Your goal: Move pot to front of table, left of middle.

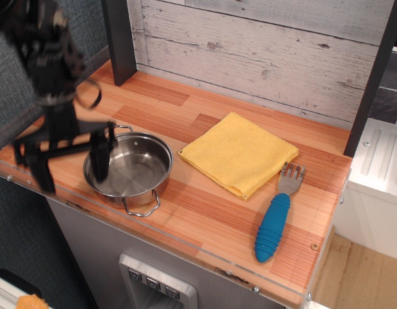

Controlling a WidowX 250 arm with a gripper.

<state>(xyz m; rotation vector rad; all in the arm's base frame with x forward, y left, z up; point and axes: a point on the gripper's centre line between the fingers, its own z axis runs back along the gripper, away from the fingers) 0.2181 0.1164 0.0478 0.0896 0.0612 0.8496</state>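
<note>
observation.image: my fingers (69,161) are spread wide and released, blurred, one tip above the steel pot's (129,170) left rim, holding nothing. The pot sits on the table (204,212) near its front edge, left of middle, beside the yellow cloth (239,153). I judge placement done; next I should lift clear without clipping the rim.

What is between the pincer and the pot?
Nothing visible. The open pincer hangs at the left rim of the pot, one finger over the bowl, one outside. The cloth and the fork lie off to the right on the table.
</note>
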